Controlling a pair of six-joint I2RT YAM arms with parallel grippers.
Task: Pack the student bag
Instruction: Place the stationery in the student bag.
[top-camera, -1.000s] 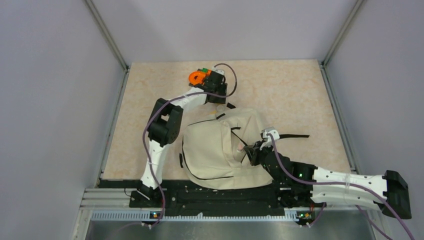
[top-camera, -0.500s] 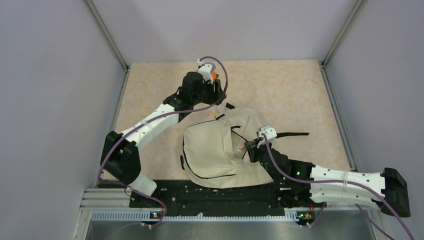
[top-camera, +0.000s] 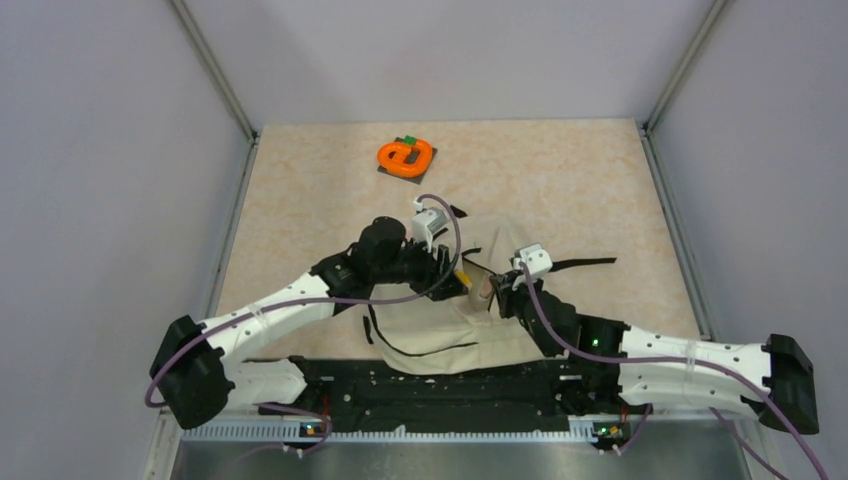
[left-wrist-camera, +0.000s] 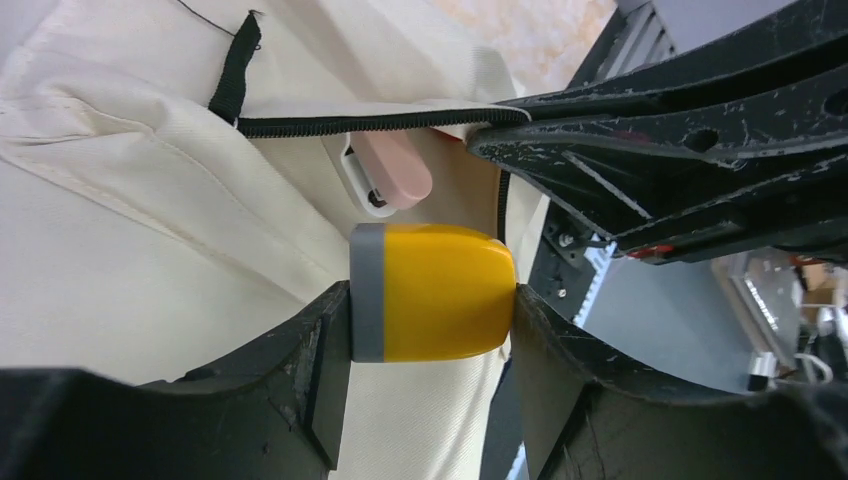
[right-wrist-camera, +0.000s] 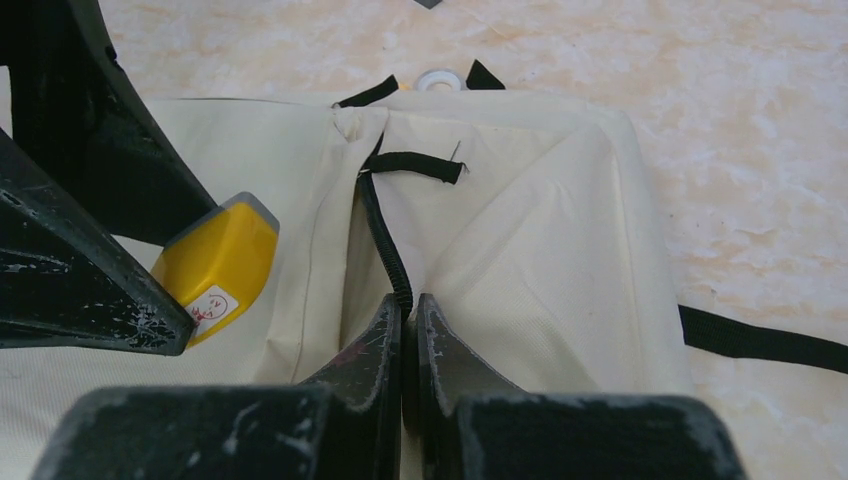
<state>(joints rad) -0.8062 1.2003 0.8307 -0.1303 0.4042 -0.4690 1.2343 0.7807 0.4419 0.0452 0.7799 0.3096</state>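
Tabletop (top-camera: 600, 180); student bag (top-camera: 435, 335) below left hand (left-wrist-camera: 430, 310) (gripping yellow block (right-wrist-camera: 215, 262))

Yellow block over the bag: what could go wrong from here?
The right gripper pinches only the zipper edge of the student bag; a slip could shut the opening. The yellow block in the left gripper could snag that edge. Both grippers sit close and might bump.

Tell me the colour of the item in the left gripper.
The block is yellow with a grey band at one end; clearest in the left wrist view.
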